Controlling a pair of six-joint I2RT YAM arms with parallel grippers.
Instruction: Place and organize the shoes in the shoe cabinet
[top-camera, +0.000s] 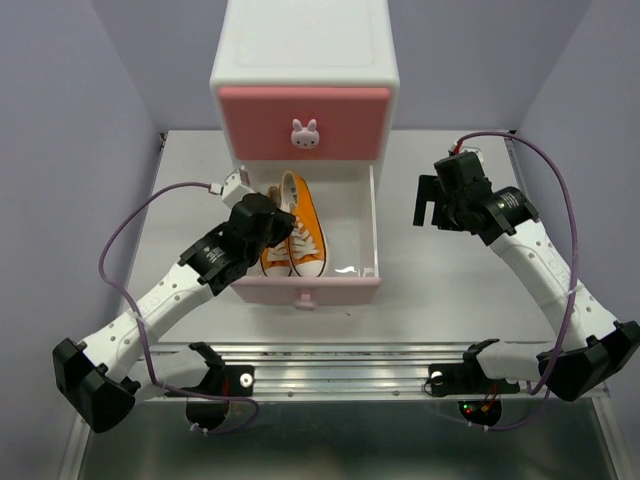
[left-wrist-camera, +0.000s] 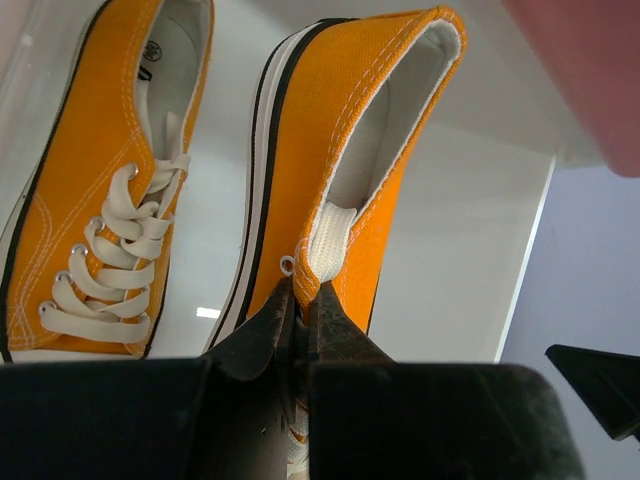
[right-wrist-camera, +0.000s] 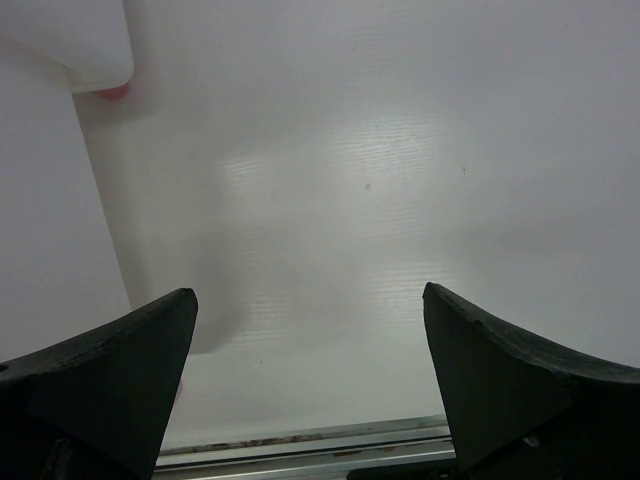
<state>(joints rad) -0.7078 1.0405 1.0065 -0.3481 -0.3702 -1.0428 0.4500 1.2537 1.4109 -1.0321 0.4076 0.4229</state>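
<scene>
The shoe cabinet stands at the back, its upper pink drawer shut and its lower drawer pulled open. Two orange shoes lie inside that drawer. In the left wrist view one orange shoe lies flat with its laces up. The other orange shoe is tilted on its side. My left gripper is shut on that tilted shoe's upper edge near the laces. My right gripper is open and empty over the table, right of the drawer.
The open drawer's pink front faces the arms. The right half of the drawer floor is bare. A cabinet corner with a pink foot shows in the right wrist view, and the table's metal rail is at the near edge.
</scene>
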